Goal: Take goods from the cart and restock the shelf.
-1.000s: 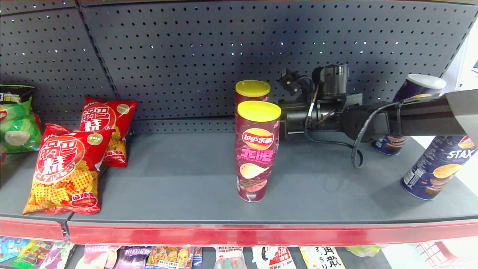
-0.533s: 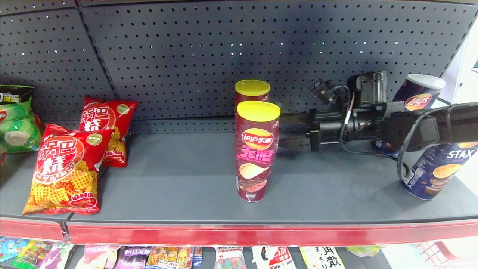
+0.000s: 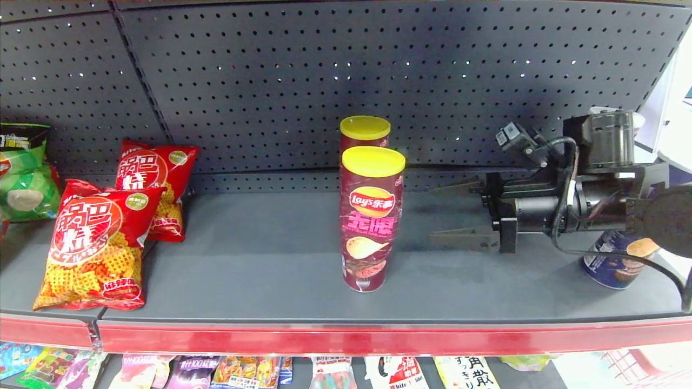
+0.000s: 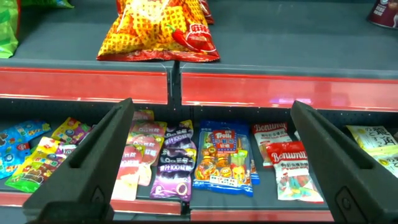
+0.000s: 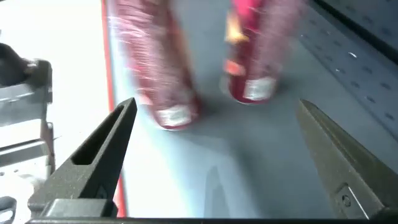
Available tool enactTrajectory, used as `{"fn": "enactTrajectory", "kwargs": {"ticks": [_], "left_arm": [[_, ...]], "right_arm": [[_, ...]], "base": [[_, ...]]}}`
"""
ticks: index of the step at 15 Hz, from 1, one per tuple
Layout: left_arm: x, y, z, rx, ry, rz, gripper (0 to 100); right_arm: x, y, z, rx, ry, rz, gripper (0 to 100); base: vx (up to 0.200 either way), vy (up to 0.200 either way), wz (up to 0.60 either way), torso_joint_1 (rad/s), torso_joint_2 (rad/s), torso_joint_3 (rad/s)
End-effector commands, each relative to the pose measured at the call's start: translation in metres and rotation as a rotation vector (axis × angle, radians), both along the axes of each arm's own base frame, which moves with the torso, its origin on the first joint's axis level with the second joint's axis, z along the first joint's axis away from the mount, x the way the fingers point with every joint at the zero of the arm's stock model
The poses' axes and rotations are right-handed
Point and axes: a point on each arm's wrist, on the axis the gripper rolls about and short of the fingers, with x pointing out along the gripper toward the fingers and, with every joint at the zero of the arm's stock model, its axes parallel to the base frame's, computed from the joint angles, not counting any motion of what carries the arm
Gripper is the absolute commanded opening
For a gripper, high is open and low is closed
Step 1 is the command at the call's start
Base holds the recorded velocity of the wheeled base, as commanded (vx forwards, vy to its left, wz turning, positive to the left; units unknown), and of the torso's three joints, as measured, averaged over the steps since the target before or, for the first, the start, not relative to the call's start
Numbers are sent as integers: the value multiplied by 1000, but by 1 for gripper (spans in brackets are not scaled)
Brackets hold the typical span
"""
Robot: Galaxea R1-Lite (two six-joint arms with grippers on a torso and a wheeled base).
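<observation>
Head view of a grey store shelf [image 3: 270, 259] with a red front edge and a dark pegboard back wall [image 3: 270, 81]. In the centre of the frame two maroon chip cans with yellow lids stand upright, one right behind the other: the front can [image 3: 372, 216] is nearer the shelf edge, and the rear can [image 3: 365, 129] stands close to the pegboard.

The right end effector [image 3: 448, 213] lies level over the shelf at the right of the frame, fingers spread wide and holding nothing. A second ago it sat tight against the right side of the rear can. Half a second ago it had slid partway out. Now it is well apart from both cans, which have not moved. This reads as a finished placement: the can has been let go, stands on its own, and the arm is backing away. The likely next step is to go back to the cart for another item.

A blue can [image 3: 611, 265] stands at the lower right, partly hidden behind the arm. Red snack bags [image 3: 92, 243] lie at the left of the frame.

In the left wrist view the left end effector [image 4: 211, 106] is also spread open and empty, facing the shelf's red edge, with candy bags [image 4: 221, 155] on a lower shelf beyond it.
</observation>
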Motion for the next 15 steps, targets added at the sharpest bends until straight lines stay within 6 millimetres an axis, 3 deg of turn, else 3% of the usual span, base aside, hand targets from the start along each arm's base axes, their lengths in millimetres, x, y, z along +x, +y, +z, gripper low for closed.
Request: {"fn": "enactTrajectory", "kwargs": {"ticks": [1, 5, 11, 15], "left_arm": [[0, 0, 0, 0, -1, 0, 100], [0, 0, 0, 0, 1, 0, 100], [0, 0, 0, 0, 1, 0, 100], [0, 0, 0, 0, 1, 0, 100]], "right_arm": [[-18, 8, 10, 10, -28, 44, 100], [-25, 27, 8, 7, -24, 105, 100], [-5, 57, 5, 6, -31, 155, 100], [-1, 66, -2, 0, -16, 170, 100]], "base": [[0, 0, 0, 0, 0, 0], [0, 0, 0, 0, 0, 0], [0, 0, 0, 0, 0, 0], [0, 0, 0, 0, 0, 0]]}}
